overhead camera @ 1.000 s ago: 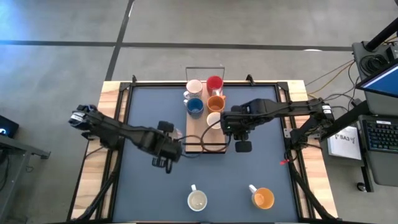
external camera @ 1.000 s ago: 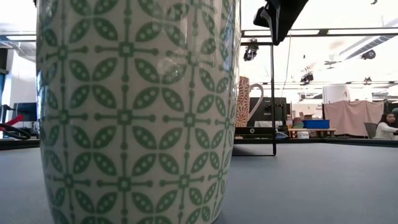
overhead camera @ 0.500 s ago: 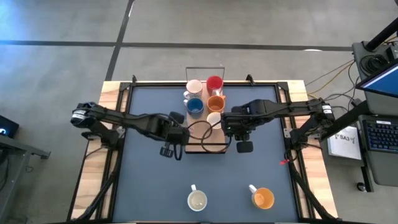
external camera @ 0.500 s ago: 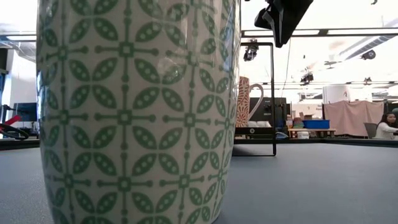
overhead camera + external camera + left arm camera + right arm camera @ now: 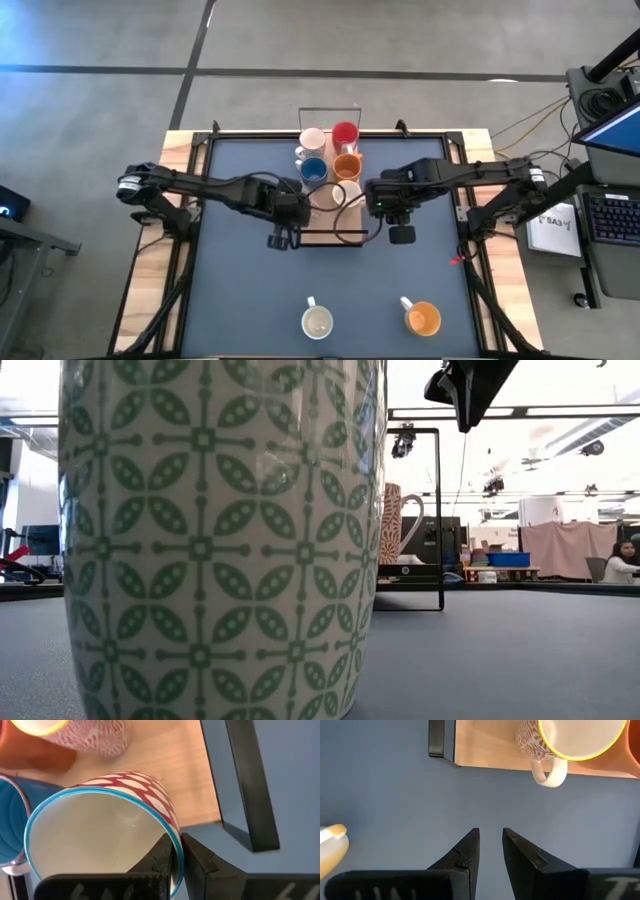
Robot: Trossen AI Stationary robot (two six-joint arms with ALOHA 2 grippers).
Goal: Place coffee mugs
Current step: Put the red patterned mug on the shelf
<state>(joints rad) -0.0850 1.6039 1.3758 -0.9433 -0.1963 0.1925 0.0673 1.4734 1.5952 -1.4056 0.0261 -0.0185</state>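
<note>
1. The rim of a red-patterned mug (image 5: 100, 840) is pinched by the left tool (image 5: 175, 855), over the tray (image 5: 185, 780).
2. The right tool (image 5: 490, 847) is slightly spread above bare tabletop (image 5: 395, 810), a yellow-rimmed mug (image 5: 565, 740) ahead.

You've got five mugs (image 5: 330, 165) clustered on the wooden tray, plus a cream one (image 5: 317, 322) and an orange one (image 5: 424, 319) up front.

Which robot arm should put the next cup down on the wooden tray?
The left one, most likely. Its left gripper is already pinching the rim of a red-patterned mug right over the wooden tray. The right gripper is empty and hangs over the bare table beside the tray.
</note>
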